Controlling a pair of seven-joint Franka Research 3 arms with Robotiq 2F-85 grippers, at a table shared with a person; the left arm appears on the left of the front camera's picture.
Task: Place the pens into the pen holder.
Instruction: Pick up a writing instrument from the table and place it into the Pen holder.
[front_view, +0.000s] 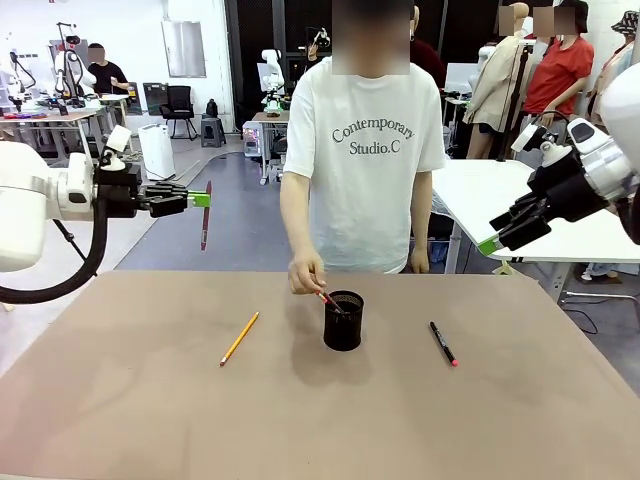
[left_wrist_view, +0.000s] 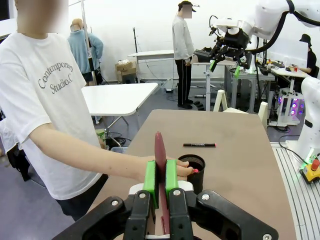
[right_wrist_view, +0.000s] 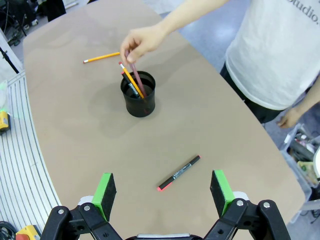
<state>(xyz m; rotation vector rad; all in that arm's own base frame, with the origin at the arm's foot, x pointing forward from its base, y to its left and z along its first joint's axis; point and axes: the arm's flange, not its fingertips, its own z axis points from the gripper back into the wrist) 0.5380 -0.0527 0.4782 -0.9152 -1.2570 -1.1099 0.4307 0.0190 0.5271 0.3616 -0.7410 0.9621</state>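
Table (front_view: 120, 400): tan, in an open lab.
Left gripper (front_view: 200, 198): clamped on reddish-brown pen (front_view: 205, 228), hanging upright, raised far left.
Yellow pencil (front_view: 239, 338): flat, left of holder.
Pen holder (front_view: 343, 325): mid-table, right of and below the held pen; person's hand (front_view: 305, 273) at its rim.
Black marker (front_view: 443, 343): flat, right of holder, nearer right arm.
Right gripper (front_view: 490, 243): raised, jaws wide, empty.

Bright, even overhead indoor light, no real glare. A soft, faint shadow sits on the table (front_view: 500, 420) right around the pen holder (right_wrist_view: 137, 95). Wrist views bend toward the edges, otherwise pretty sharp.
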